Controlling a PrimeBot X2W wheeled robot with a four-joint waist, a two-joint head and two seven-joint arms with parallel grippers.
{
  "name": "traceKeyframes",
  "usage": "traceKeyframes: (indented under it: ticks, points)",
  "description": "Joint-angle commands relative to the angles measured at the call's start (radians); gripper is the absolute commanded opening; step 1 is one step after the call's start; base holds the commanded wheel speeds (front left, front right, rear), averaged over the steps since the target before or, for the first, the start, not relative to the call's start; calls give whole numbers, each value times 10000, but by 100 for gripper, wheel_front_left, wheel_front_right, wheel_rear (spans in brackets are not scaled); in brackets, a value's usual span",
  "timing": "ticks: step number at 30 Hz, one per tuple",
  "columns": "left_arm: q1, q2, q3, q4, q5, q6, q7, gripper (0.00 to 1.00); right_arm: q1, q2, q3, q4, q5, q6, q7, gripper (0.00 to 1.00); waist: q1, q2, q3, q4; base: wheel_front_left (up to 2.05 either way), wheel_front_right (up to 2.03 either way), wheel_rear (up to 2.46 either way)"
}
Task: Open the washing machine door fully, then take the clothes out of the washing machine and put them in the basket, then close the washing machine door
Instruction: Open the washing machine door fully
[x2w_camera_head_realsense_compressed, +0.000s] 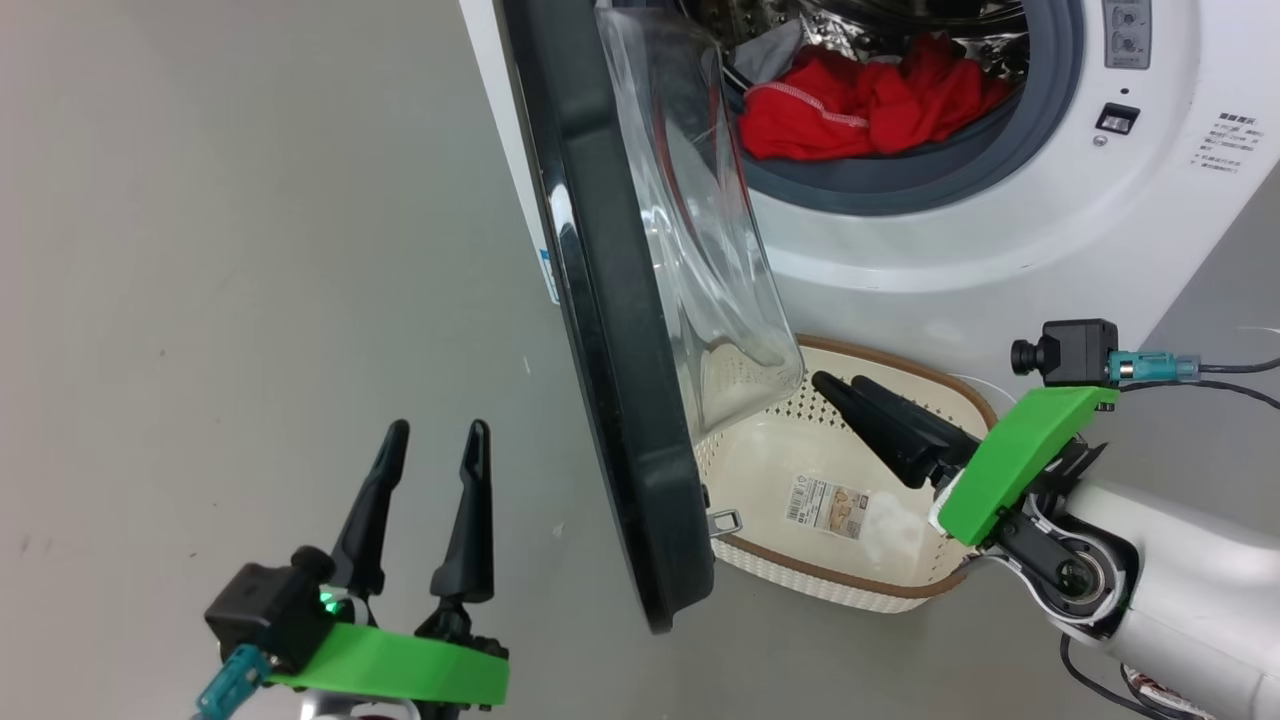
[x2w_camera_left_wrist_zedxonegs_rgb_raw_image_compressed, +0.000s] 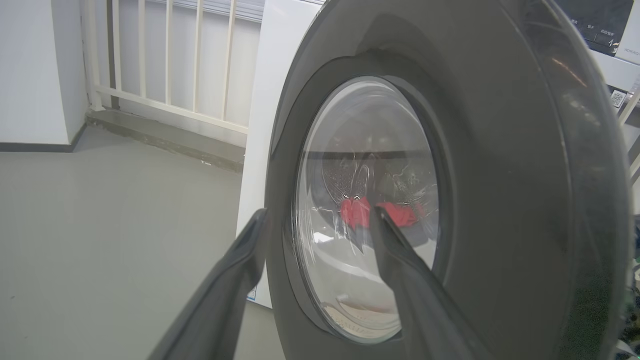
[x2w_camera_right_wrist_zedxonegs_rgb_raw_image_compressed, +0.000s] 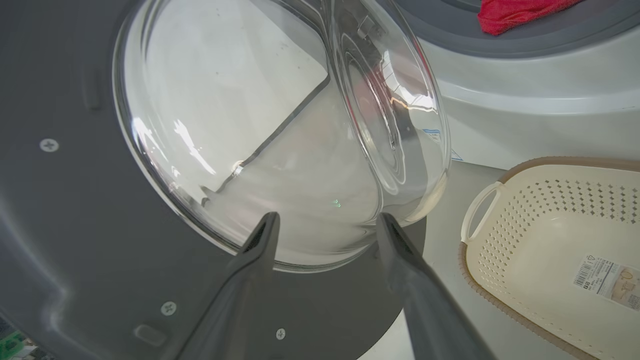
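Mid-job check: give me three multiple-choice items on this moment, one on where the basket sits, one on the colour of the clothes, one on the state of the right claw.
1. Where is the basket?
A) inside the drum
B) on the floor in front of the washing machine, by its open door
C) on top of the machine

2. What colour are most of the clothes in the machine?
A) red
B) blue
C) yellow

3. What state is the right claw in?
A) shut on a garment
B) shut on the door rim
C) open, holding nothing

Answers: B, the head view shows it on the floor below the opening; A, a red heap lies in the opening; C, its fingers stand apart with nothing between them.
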Motion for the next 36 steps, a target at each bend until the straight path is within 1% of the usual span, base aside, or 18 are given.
traceKeyframes:
  ticks: [1,4,5,6,9,11,15,19,23,28,30,33,36]
  points:
    - [4,116,427,-330,53,74,-78,100,307,137,-213,152,-202,50,-132,100,1,-1,-54,-45,0,0,0]
    - [77,116,498,-379,49,128,-78,100,489,424,-716,891,-905,50,-136,100,1,-1,-123,-87,0,0,0]
    - [77,116,498,-379,49,128,-78,100,489,424,-716,891,-905,50,-136,100,1,-1,-123,-87,0,0,0]
    - [102,116,512,-380,59,140,-78,100,581,535,-919,1127,-1205,50,-137,100,1,-1,-144,-102,0,0,0]
    - [161,116,543,-369,120,136,-78,100,861,876,-1641,1798,-2303,50,-138,100,1,-1,-181,-151,0,0,0]
    - [188,116,553,-330,210,121,-78,100,1037,1102,-2220,2260,-3236,50,-139,100,1,-1,-191,-186,0,0,0]
    - [218,116,626,-311,324,135,-78,100,1439,1658,-3760,3111,-5428,50,-140,100,1,-1,-208,-237,0,0,0]
    - [261,116,665,-384,299,203,-78,100,2181,2382,-5684,3359,-7227,50,-140,100,1,-1,-231,-248,0,0,0]
    - [306,116,643,-422,266,250,-78,100,3131,3067,-7784,3013,-9155,50,-140,100,1,-1,-281,-219,0,0,0]
    - [361,116,664,-419,304,321,-78,100,4490,4078,-10078,1839,-11993,50,-140,100,1,-1,-341,-218,0,0,0]
    - [370,116,656,-407,333,350,-78,100,4978,4459,-10807,1236,-13237,50,-141,100,1,-1,-344,-220,0,0,0]
    - [365,116,593,-386,345,404,-78,100,5626,4885,-11604,337,-14871,50,-141,100,1,-1,-346,-206,0,0,0]
    - [348,116,524,-372,382,446,-78,100,6211,5153,-12065,-405,-15920,50,-141,100,1,-1,-348,-185,0,0,0]
